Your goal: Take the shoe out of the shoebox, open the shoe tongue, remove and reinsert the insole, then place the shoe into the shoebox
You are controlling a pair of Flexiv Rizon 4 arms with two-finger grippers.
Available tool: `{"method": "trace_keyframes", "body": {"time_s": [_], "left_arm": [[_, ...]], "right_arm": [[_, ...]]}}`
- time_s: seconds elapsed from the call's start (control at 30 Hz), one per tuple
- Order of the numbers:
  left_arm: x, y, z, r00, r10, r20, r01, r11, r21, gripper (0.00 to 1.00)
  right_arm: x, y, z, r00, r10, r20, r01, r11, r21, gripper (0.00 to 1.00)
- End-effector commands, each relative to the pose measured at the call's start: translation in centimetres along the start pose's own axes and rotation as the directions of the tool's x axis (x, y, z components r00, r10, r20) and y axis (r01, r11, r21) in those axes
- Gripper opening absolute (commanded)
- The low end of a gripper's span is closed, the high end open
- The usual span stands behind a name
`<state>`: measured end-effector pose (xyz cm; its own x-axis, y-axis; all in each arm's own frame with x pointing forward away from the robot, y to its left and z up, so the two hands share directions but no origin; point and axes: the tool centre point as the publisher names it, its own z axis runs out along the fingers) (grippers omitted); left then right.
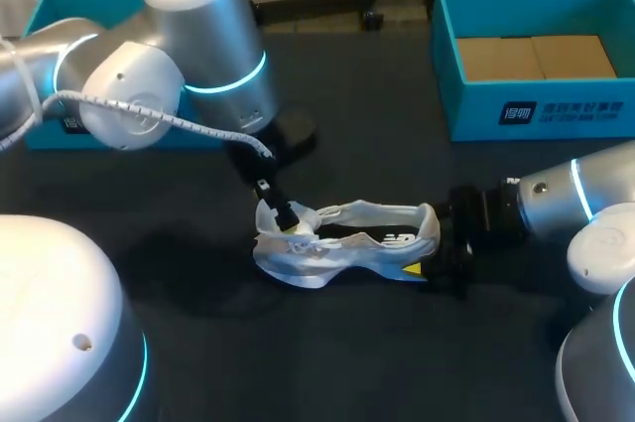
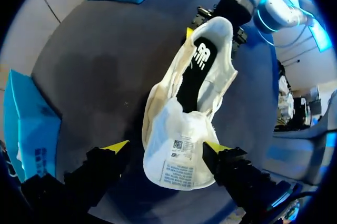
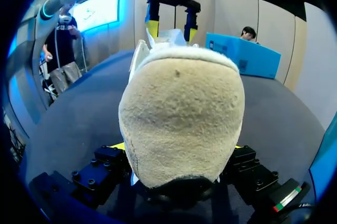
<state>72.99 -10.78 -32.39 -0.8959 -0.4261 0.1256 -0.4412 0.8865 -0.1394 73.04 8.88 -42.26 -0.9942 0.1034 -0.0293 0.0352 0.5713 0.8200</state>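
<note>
Shoe: a white shoe [image 1: 347,238] sits on the dark table [image 1: 327,362] near its middle, outside the boxes, with its toe to the left and its heel to the right.
Tongue: the white tongue [image 2: 179,155] is lifted up from the opening, and its printed label faces the left wrist camera.
Insole: a black insole [image 2: 195,76] lies inside the shoe, running from under the tongue to the heel.
Heel: the beige, fuzzy heel [image 3: 181,113] fills the space in front of the right wrist camera.
Left gripper: the left gripper [image 2: 166,147] is at the toe end with its fingers spread wide and the tongue between them. One yellow tip is against the tongue's edge and the other stands clear of the shoe, so it grips nothing.
Right gripper: the right gripper [image 3: 178,146] is clamped on the heel, with a yellow tip pressed to each side.
Shoebox: the blue shoebox [image 1: 536,109] stands far right, well apart from the shoe, with brown cardboard on its floor.
Second blue box: a second blue box [image 1: 60,5] stands far left, partly hidden behind the left arm [image 1: 189,45].
</note>
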Motion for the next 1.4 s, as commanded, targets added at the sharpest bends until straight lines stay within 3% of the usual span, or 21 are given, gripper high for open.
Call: {"method": "trace_keyframes", "body": {"time_s": [0.03,0.2,0.3,0.37,0.4,0.47,0.53,0.57,0.63,0.7,1.0,1.4], "left_arm": [[0.2,-0.2,-1.2,0.999,0.050,0.013,-0.050,0.999,0.011,0.89],[-0.1,-1.7,-2.2,0.994,0.105,0.042,-0.105,0.994,0.014,0.92],[-0.4,-2.6,-2.7,0.986,0.155,0.062,-0.156,0.988,0.010,0.99],[-0.5,-3.1,-3.0,0.979,0.192,0.067,-0.193,0.981,0.008,0.95],[-0.5,-3.4,-3.3,0.975,0.213,0.066,-0.214,0.977,0.006,0.86],[-0.4,-4.0,-3.5,0.969,0.235,0.074,-0.236,0.972,0.003,0.49],[-0.1,-4.6,-3.7,0.962,0.263,0.078,-0.264,0.965,-0.001,0.40],[0.0,-5.0,-3.8,0.959,0.272,0.079,-0.272,0.962,-0.001,0.27],[0.3,-5.8,-4.0,0.953,0.291,0.080,-0.292,0.957,0.000,0.11],[0.7,-6.6,-4.2,0.948,0.309,0.077,-0.310,0.951,0.002,0.00],[3.1,-8.5,-4.1,0.913,0.408,0.020,-0.408,0.912,0.030,0.00],[6.5,-10.3,-2.0,0.867,0.497,-0.044,-0.497,0.868,0.009,0.00]], "right_arm": [[0.0,0.1,0.0,1.000,0.000,0.001,0.000,1.000,0.004,0.00],[0.0,0.1,0.0,1.000,0.000,0.001,0.000,1.000,0.004,0.00],[0.0,0.1,0.0,1.000,0.000,0.001,0.000,1.000,0.004,0.00],[0.0,0.1,0.0,1.000,0.000,0.001,0.000,1.000,0.004,0.00],[0.0,0.1,0.0,1.000,0.000,0.001,0.000,1.000,0.004,0.00],[0.0,0.1,0.0,1.000,0.000,0.001,0.000,1.000,0.004,0.00],[0.0,0.1,0.0,1.000,0.000,0.001,0.000,1.000,0.004,0.00],[0.0,0.1,0.0,1.000,0.000,0.001,0.000,1.000,0.004,0.00],[0.0,0.1,0.0,1.000,0.000,0.001,0.000,1.000,0.004,0.00],[0.0,0.1,0.0,1.000,0.000,0.001,0.000,1.000,0.004,0.00],[0.0,0.1,0.0,1.000,0.000,0.001,0.000,1.000,0.004,0.00],[0.0,0.1,0.0,1.000,0.000,0.001,0.000,1.000,0.004,0.00]]}}
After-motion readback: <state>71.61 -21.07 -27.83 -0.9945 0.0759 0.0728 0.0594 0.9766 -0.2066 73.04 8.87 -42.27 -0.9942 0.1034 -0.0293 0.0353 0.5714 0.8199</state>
